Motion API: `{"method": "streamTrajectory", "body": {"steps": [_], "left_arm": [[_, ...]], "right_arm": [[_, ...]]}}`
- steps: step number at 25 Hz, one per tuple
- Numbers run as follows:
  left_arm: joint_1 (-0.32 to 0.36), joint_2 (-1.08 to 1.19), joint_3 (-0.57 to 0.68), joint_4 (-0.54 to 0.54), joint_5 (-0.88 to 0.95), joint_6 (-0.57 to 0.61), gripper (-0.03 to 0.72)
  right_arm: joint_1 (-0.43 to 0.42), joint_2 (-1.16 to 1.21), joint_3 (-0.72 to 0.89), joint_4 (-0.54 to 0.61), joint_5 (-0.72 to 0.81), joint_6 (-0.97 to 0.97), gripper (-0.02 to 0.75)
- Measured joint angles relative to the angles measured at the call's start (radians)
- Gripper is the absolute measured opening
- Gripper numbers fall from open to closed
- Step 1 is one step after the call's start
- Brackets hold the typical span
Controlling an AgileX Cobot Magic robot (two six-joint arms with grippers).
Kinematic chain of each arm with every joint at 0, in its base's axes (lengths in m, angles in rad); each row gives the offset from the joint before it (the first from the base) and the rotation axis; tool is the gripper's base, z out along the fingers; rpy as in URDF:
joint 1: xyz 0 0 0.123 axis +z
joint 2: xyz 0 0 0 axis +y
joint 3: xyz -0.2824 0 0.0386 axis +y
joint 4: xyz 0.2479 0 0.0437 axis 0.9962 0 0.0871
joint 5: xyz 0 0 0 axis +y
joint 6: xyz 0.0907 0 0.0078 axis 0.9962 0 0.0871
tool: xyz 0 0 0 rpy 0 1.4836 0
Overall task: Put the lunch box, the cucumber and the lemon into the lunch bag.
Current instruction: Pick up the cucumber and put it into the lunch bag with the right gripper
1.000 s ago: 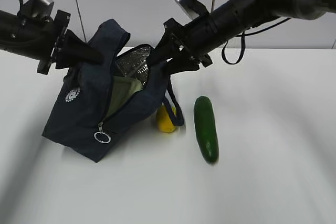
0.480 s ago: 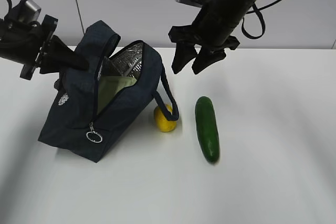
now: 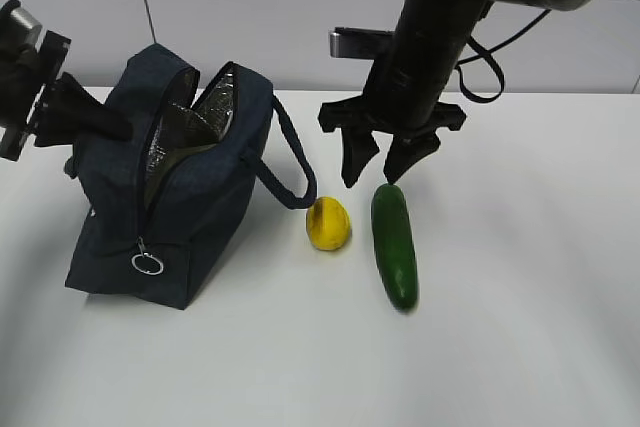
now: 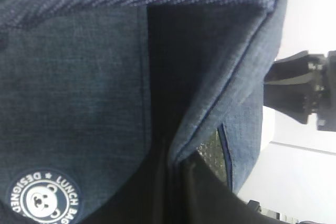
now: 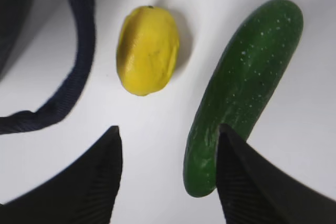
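- The lunch bag [image 3: 170, 197] stands on the white bench [image 3: 500, 347] at the left of the exterior frame, zipper open, silver lining showing inside, and its ring pull [image 3: 147, 263] hanging low on the near end.
- One loop handle [image 3: 290, 162] droops to the right, toward the lemon [image 3: 328, 223].
- The lemon lies at centre frame, just beside the cucumber [image 3: 394, 244], with a narrow gap between them.
- The right end effector [image 3: 385, 165] hangs above the upper end of the cucumber with its fingers spread wide and nothing held; in the right wrist view one fingertip [image 5: 247, 182] overlaps the cucumber's end.
- The left end effector [image 3: 95, 125] sits at the bag's upper left edge; it grips the fabric.
- The left wrist view is filled with navy fabric and the round logo [image 4: 44, 200].
- The lunch box is not visible.
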Motion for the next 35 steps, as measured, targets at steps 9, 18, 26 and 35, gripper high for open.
{"method": "streamTrajectory", "body": {"steps": [9, 18, 26, 35], "left_arm": [[0.006, 0.000, -0.030, 0.015, 0.008, -0.010, 0.015], [0.006, 0.000, -0.043, 0.021, 0.010, -0.030, 0.020], [0.006, 0.000, -0.043, 0.021, 0.010, -0.032, 0.026], [0.006, 0.000, -0.043, 0.021, 0.010, -0.032, 0.029]], "right_arm": [[0.000, 0.000, 0.059, -0.049, 0.000, 0.060, 0.424], [0.000, 0.017, 0.059, -0.125, 0.000, 0.112, 0.424], [0.000, 0.085, 0.059, -0.131, -0.002, 0.151, 0.424], [0.000, 0.158, 0.059, -0.138, -0.005, 0.173, 0.424]]}}
